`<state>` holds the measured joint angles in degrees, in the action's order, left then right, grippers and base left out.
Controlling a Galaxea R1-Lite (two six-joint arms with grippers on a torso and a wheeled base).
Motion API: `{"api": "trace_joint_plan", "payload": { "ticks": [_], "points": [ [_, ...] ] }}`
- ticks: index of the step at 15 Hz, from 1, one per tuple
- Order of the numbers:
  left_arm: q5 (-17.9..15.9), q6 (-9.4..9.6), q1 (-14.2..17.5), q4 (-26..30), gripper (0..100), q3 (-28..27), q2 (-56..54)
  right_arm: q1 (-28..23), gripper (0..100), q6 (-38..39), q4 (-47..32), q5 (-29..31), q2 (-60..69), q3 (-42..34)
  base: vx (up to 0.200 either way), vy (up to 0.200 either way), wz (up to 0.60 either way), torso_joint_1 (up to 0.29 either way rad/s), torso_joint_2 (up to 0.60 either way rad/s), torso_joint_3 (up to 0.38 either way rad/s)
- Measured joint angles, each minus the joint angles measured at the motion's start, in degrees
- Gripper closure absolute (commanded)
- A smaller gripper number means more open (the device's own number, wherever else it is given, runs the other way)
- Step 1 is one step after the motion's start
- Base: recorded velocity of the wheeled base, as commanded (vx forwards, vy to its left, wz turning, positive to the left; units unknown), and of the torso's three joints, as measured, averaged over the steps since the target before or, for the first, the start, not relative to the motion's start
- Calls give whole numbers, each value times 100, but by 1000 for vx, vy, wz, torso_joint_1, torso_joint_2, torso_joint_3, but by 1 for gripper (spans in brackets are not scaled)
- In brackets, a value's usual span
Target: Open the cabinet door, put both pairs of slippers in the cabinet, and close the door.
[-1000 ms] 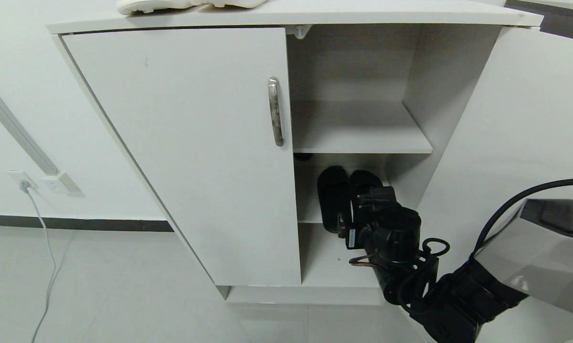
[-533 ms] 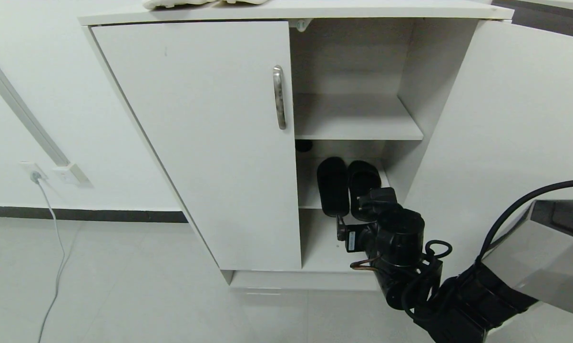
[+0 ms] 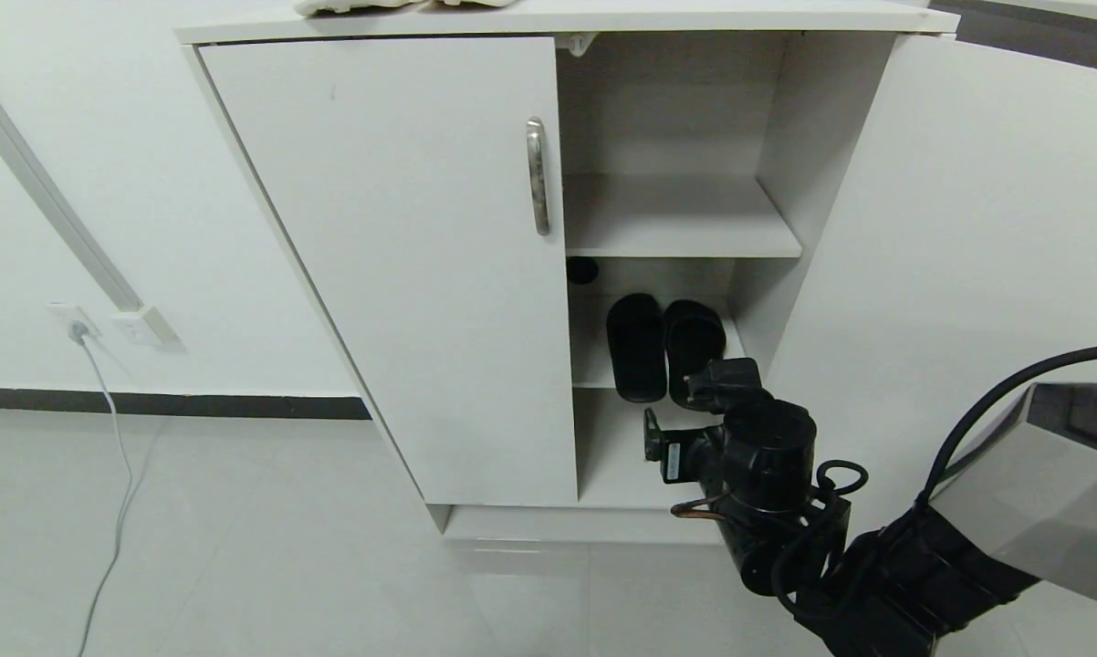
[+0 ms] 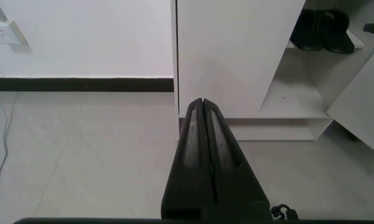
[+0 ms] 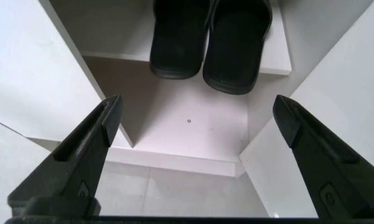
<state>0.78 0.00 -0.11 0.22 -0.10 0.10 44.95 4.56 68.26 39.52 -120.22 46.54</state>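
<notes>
**Black pair shelved, right jaws backing off; white pair waits on top**

The right gripper has its jaws spread wide and empty, level with the cabinet's lowest bay; just beyond and above them, the black slippers lie side by side on the middle shelf, long axes running front to back, near ends slightly over the shelf edge. The left gripper has its jaws pressed together on nothing, and faces the foot of the closed door from farther back. The open door fills the right of the head frame. The white slippers sit on the cabinet top, at the upper edge of the frame, well above the right jaws; their long axis cannot be told. The right arm looks the nearer for that pickup.

Against a second ago the whole head picture has shifted, so the camera moved; the right jaws, which then overlapped the black pair, still overlap its near end; the pair keeps its place on the shelf.
</notes>
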Motion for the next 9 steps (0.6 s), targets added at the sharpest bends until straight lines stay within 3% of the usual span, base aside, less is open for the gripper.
{"api": "trace_joint_plan", "payload": {
  "ticks": [9],
  "points": [
    [0,0,-2,0,100,0,0,44,0,-10,1,7,57,-49,0,0,0,0,0,0]
  ]
}}
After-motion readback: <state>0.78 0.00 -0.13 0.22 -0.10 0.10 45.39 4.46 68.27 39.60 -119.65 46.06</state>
